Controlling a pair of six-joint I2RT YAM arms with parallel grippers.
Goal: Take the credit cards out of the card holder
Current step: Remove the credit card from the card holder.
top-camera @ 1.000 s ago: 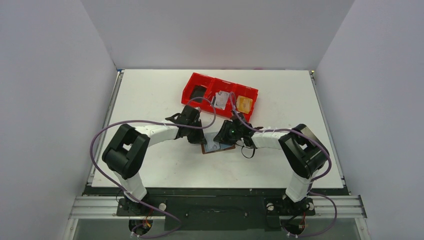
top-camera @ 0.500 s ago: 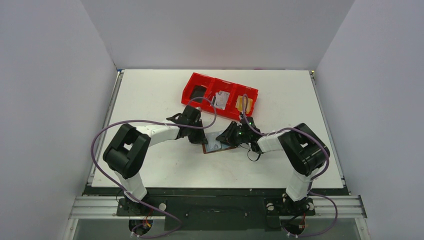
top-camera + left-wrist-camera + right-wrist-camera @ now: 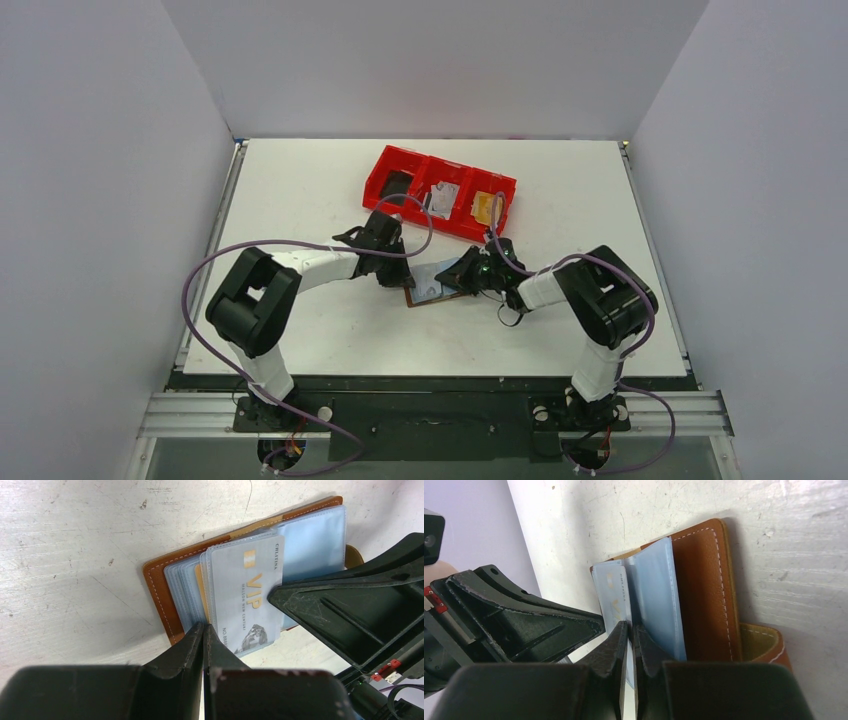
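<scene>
With jaws closed to a hairline gap, right gripper [image 3: 628, 626] is clamped on the edge of the light-blue card [image 3: 245, 587] marked VIP; card lies on the clear sleeves [image 3: 315, 535], centre of the left wrist view, overhanging the lower edge of the card holder [image 3: 156, 597]; left gripper [image 3: 203, 627] fully closed, tips pressed on the card's left edge at bottom centre; can't tell if it pinches anything; holder lies open and flat on the white table [image 3: 300, 200], mid-frame in the top view, between both grippers; thin tan strip [image 3: 199, 587] shows just left of the card; snap tab [image 3: 759, 640] at lower right of the right wrist view; red tray [image 3: 440, 162] upper centre of the top view, near the holder but apart.
</scene>
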